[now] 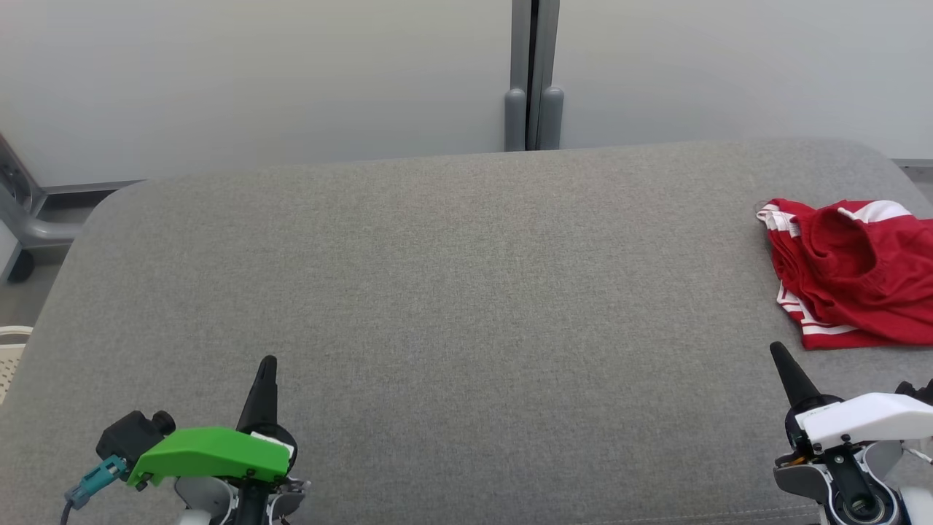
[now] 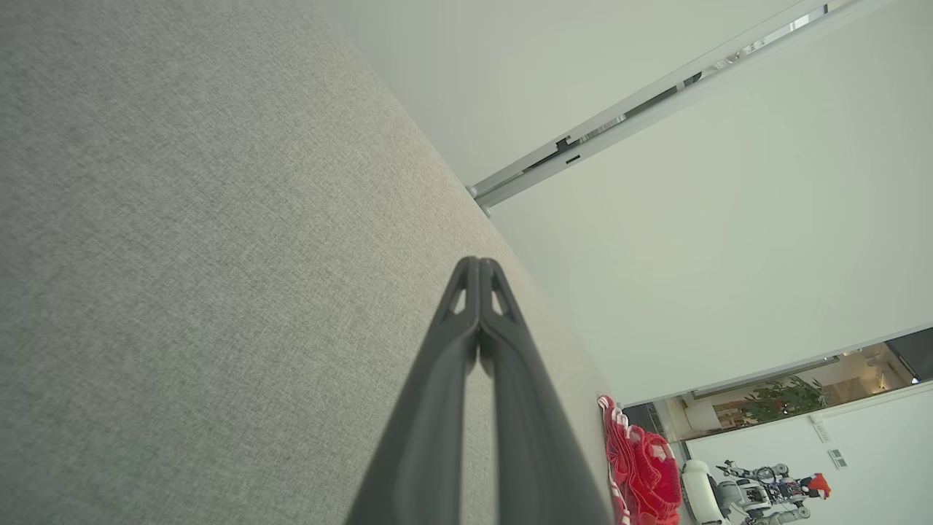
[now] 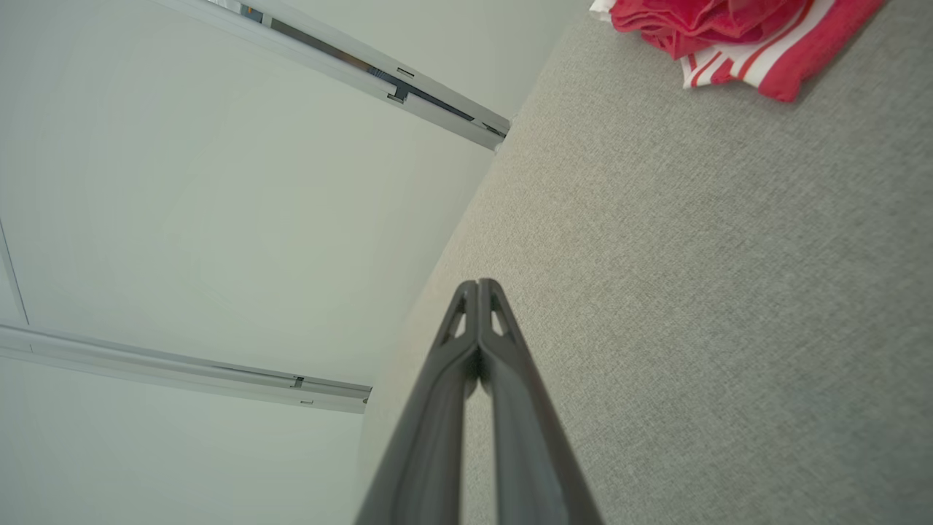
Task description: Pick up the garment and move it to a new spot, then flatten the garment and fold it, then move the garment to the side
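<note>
Left wrist view, plant (image 2: 783,399) beyond garment (image 2: 641,470)

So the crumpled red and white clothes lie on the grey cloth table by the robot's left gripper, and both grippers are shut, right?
Not quite. The crumpled red and white garment lies on the grey cloth table by the right gripper, not the left gripper; the head view shows it at the right edge. Both grippers are shut, yes.

A grey fabric-covered surface (image 1: 437,306) carries a crumpled red-and-white garment (image 1: 853,273) at its right edge
</note>
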Robot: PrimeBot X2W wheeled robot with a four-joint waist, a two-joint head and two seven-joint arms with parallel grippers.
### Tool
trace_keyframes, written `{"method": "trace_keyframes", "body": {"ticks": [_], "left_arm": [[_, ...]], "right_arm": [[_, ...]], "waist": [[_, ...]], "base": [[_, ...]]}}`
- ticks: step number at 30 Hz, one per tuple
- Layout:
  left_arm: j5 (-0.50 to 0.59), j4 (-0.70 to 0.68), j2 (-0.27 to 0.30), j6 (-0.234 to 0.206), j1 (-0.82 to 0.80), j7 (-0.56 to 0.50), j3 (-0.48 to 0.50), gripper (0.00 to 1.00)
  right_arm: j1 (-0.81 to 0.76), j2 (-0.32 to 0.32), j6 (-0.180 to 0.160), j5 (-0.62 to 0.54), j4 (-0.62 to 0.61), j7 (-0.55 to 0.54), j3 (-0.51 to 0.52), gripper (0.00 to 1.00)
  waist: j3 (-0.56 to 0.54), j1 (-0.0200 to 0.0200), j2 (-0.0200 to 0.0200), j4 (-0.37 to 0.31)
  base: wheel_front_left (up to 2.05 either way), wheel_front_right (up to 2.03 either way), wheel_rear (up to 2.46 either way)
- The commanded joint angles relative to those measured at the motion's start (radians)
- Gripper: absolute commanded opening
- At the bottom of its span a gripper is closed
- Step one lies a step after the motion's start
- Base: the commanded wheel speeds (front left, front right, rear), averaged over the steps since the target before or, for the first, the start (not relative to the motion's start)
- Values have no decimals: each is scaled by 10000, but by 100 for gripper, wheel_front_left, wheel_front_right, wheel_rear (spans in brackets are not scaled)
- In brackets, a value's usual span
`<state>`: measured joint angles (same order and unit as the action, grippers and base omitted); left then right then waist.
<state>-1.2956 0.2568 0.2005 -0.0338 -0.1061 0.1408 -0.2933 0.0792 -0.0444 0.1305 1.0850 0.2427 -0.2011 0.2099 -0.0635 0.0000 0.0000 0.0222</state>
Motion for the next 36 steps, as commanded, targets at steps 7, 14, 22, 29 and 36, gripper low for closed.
{"method": "trace_keyframes", "body": {"ticks": [7,14,22,29,36], "left_arm": [[-629,5,-216,307,-352,-125,348,0],[-1058,64,-417,519,-423,-186,561,0],[-1573,138,-654,767,-479,-262,806,0],[-1919,178,-796,930,-529,-318,956,0],[-2275,224,-962,1103,-574,-380,1135,0]], "right_arm": [[342,-62,3,830,21,-215,292,0],[413,-66,3,1431,95,-373,495,0],[496,-70,3,2151,181,-545,732,0],[554,-72,3,2602,234,-656,886,0],[604,-76,3,3104,294,-790,1050,0]], "waist": [[80,0,0,-27],[152,0,0,-51],[244,0,0,-82],[305,0,0,-102],[377,0,0,-126]], "base": [[0,0,0],[0,0,0],[0,0,0],[0,0,0],[0,0,0]]}}
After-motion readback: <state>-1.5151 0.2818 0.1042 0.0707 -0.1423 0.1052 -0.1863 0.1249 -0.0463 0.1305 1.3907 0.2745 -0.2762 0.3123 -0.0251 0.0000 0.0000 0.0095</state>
